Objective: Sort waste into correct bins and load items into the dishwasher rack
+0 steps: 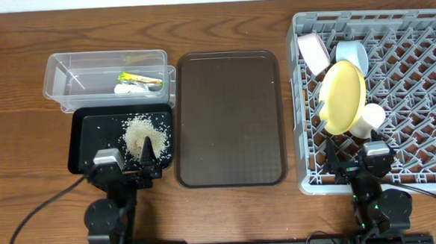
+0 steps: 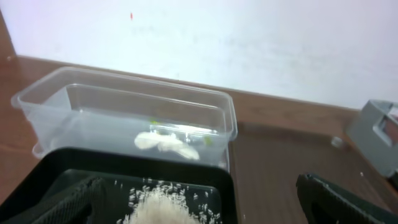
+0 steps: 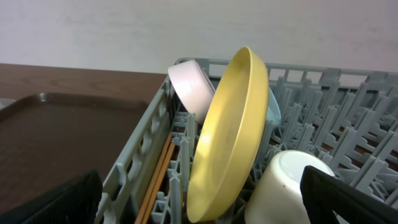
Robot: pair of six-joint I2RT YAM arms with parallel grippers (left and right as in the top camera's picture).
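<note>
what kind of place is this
Likely a robot test bench staged as a dish-clearing station, not a real kitchen: a bare wooden table against a plain wall, a rack holding a plate, and a tub with a wrapper beside a black tray of rice.

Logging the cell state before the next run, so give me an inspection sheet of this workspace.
Surface: wooden table.
Job's things: wrapper and white scrap in clear tub; rice grains in black tray; yellow plate, white bowl, blue bowl, cup, chopsticks in rack.
Clutter: brown serving tray, nothing on it.
Grippers: left gripper open over black tray; right gripper open at rack's near edge.
Cables: a black cable by each arm base.
Surroundings: white wall.
</note>
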